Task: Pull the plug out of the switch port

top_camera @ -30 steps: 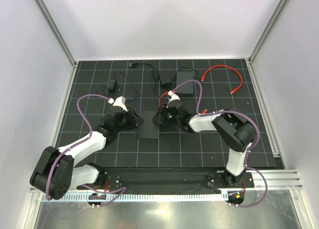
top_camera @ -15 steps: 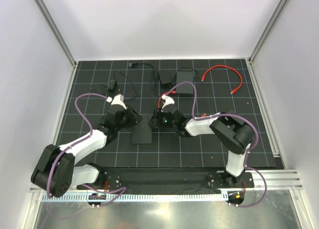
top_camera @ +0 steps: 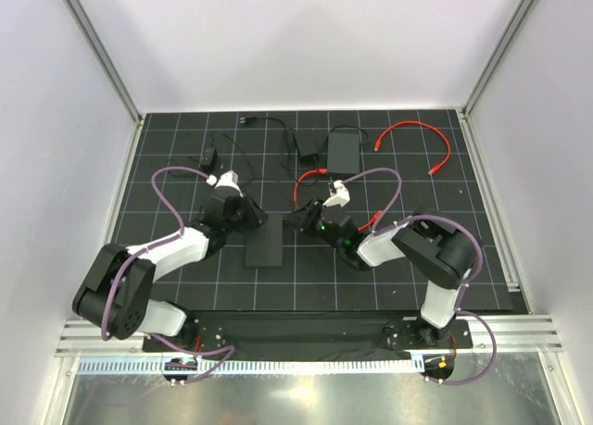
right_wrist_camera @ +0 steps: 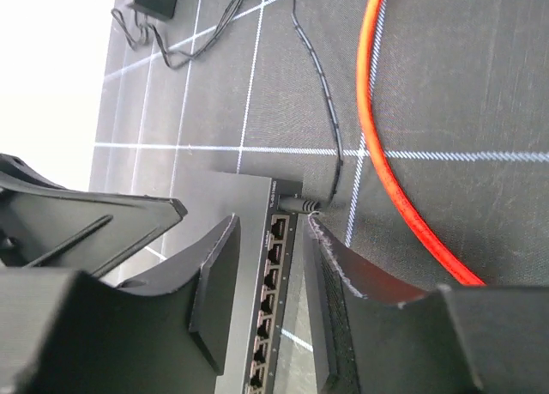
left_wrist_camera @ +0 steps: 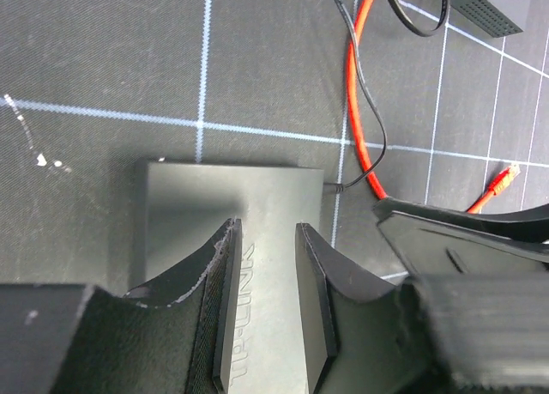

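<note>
The switch (top_camera: 264, 243) is a flat dark box lying on the black grid mat between my two grippers. Its port row (right_wrist_camera: 273, 265) faces the right wrist camera, and a black plug (right_wrist_camera: 300, 205) on a thin black cable sits in the socket at the far end of that row. My right gripper (right_wrist_camera: 270, 231) is open and straddles the port edge, its right fingertip (right_wrist_camera: 319, 231) just short of the plug. My left gripper (left_wrist_camera: 266, 239) is open above the switch's top (left_wrist_camera: 227, 197). The plug (left_wrist_camera: 336, 188) also pokes out from the switch's far right corner.
A red cable (left_wrist_camera: 356, 111) runs past the plug. A second black box (top_camera: 342, 151), a power brick (top_camera: 306, 147) and a small adapter (top_camera: 208, 156) lie at the back. Another red cable (top_camera: 417, 133) curls at the far right.
The switch has slid a little to the left. My left gripper has moved farther over it. My right wrist has swung round, with its jaws now along the port edge.
</note>
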`<act>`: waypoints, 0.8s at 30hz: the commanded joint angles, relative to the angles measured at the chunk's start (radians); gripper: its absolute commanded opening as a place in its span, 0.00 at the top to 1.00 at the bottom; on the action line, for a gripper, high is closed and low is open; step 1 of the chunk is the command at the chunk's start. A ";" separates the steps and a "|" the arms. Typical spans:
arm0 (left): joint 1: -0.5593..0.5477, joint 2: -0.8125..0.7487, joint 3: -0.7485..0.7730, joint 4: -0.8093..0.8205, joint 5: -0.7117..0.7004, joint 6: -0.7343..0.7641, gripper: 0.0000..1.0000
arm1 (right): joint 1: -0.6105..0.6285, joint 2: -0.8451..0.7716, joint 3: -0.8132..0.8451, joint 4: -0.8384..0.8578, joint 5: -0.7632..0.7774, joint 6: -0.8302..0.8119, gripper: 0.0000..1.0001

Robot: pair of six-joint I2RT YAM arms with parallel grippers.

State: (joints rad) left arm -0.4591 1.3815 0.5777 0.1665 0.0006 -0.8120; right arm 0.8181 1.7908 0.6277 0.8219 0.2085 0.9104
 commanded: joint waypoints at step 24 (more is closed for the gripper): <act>-0.026 0.001 0.051 -0.018 -0.051 0.011 0.66 | -0.008 0.266 0.277 0.025 -0.046 0.065 0.73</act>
State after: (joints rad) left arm -0.4789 1.3918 0.5907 0.1558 -0.0181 -0.8078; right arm 0.8158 2.0617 0.8654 0.8387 0.1741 1.0229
